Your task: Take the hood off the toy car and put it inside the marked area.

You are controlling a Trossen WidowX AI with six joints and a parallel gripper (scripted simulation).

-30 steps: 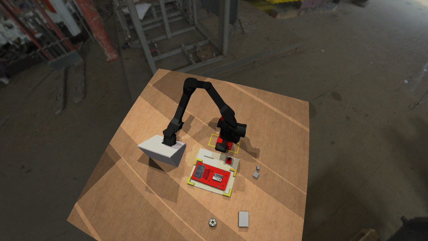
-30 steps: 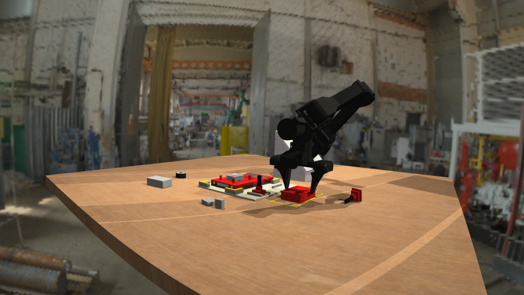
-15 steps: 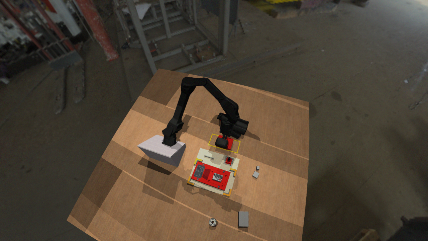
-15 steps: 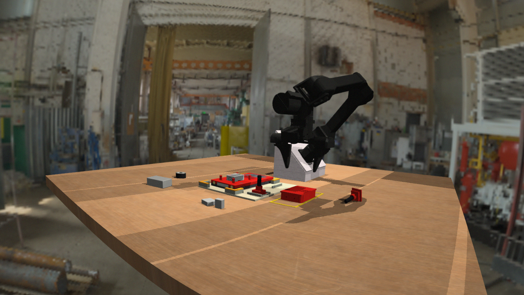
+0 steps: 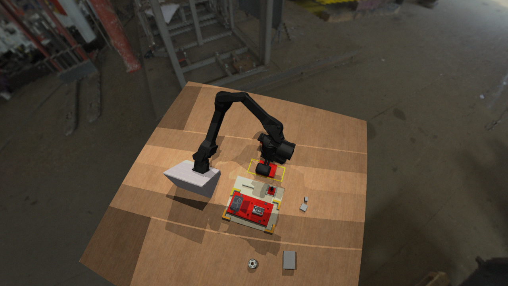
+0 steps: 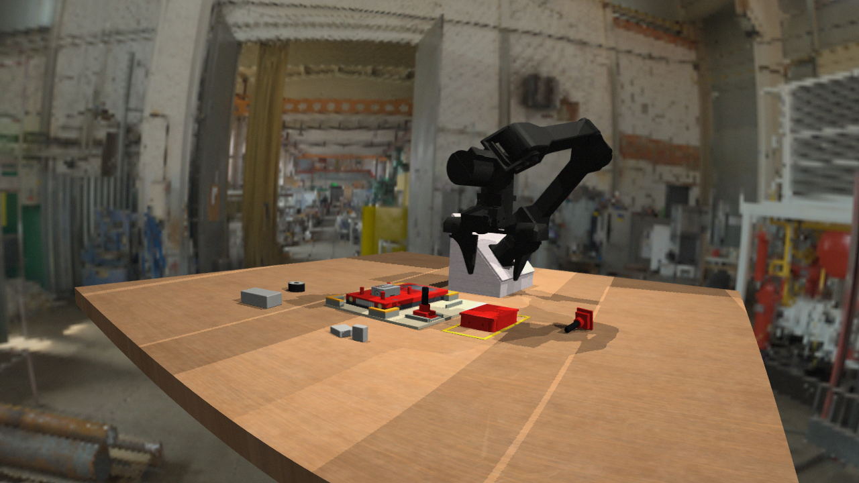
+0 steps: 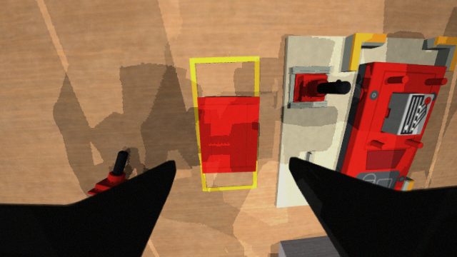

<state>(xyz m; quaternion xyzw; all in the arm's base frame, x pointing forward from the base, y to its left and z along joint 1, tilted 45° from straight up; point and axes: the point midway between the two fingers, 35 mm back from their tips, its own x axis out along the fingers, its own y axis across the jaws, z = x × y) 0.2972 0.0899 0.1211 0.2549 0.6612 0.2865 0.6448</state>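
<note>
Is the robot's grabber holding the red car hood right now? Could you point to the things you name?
Gripper (image 6: 493, 277) (image 7: 233, 164): open, holding nothing; the red hood (image 5: 272, 170) (image 6: 489, 318) (image 7: 229, 135) sits on the table below it.
</note>
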